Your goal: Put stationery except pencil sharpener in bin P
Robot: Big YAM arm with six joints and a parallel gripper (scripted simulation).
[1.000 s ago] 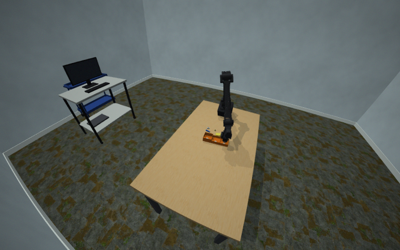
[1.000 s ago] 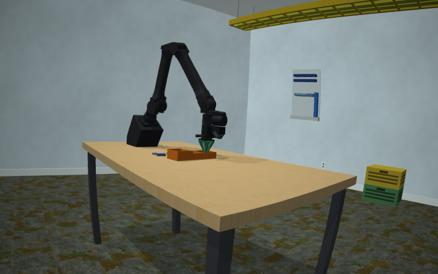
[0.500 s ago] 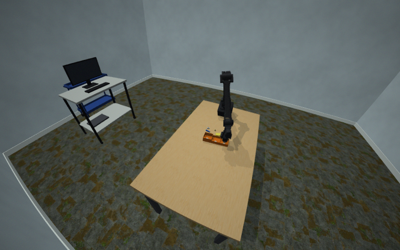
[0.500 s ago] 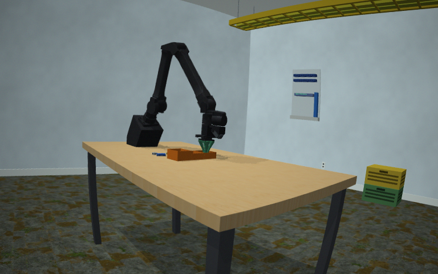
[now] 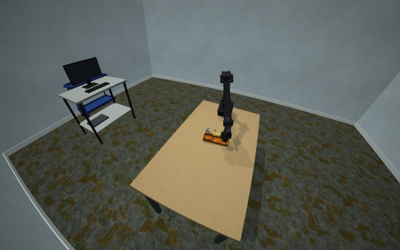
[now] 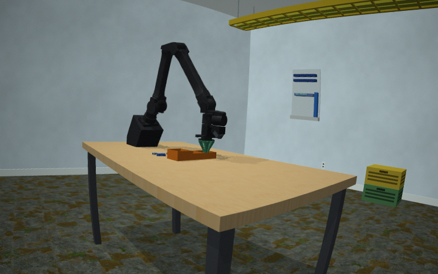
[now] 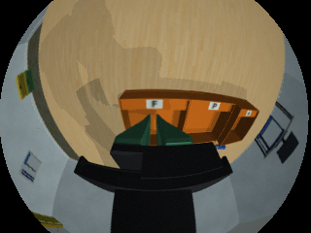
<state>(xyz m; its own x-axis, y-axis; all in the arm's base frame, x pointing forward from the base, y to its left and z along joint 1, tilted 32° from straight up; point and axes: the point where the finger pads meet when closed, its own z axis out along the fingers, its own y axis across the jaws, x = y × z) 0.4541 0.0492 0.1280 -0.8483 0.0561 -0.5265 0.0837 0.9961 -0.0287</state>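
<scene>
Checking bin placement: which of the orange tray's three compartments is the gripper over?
The end compartment, leftmost in the wrist view and farthest from the blue item; the gripper hangs over it.
</scene>
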